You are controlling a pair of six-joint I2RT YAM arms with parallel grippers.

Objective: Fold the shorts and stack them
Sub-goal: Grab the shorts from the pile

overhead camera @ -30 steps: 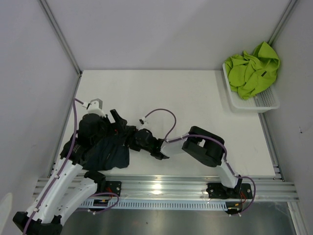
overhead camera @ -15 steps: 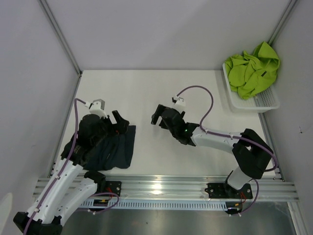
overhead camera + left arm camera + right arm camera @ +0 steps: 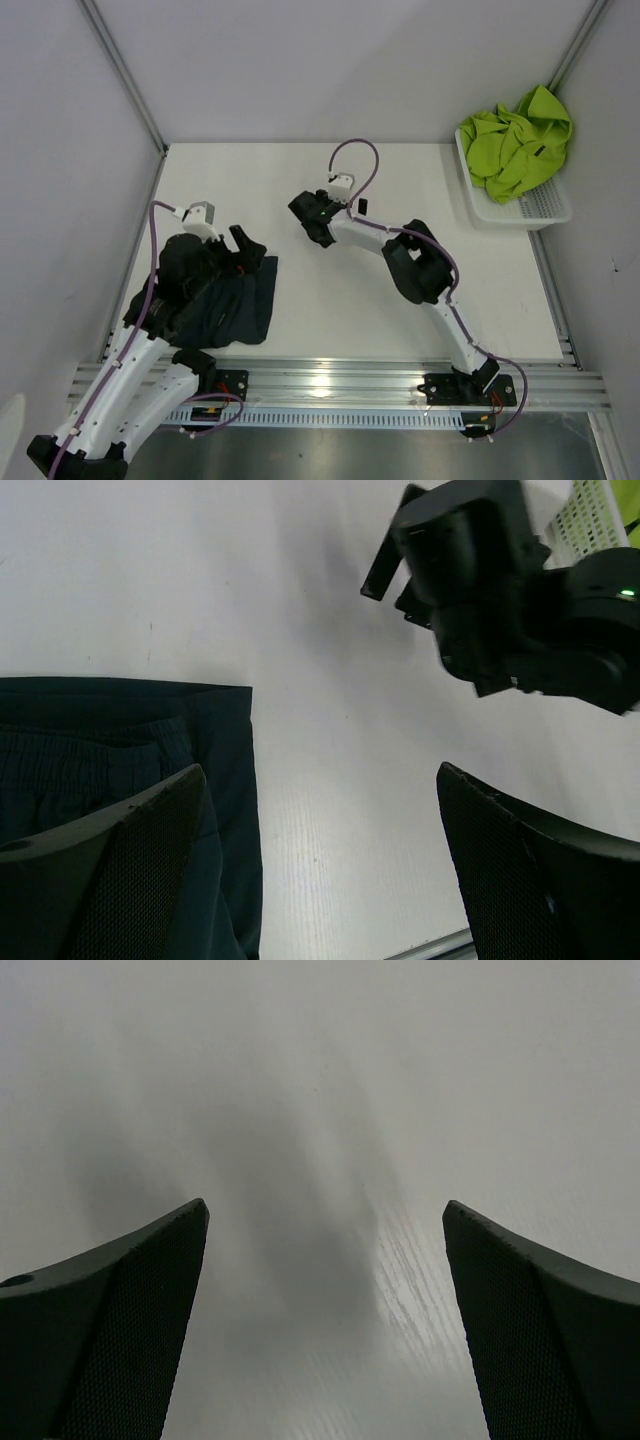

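Dark navy shorts lie folded flat near the table's front left; the left wrist view shows their waistband and straight right edge. My left gripper hangs open over their upper right corner, nothing between its fingers. My right gripper is open over bare table near the middle, apart from both pairs; its wrist view shows only white surface between the fingers. Lime green shorts sit bunched in the basket at the back right.
The white mesh basket stands against the right wall at the back. Grey walls close in the table on the left, back and right. An aluminium rail runs along the near edge. The right arm's head shows in the left wrist view.
The right gripper has opened and swung away from the navy shorts, up toward the table's middle. The navy shorts now lie flatter with a straight right edge. The left arm has stayed put.
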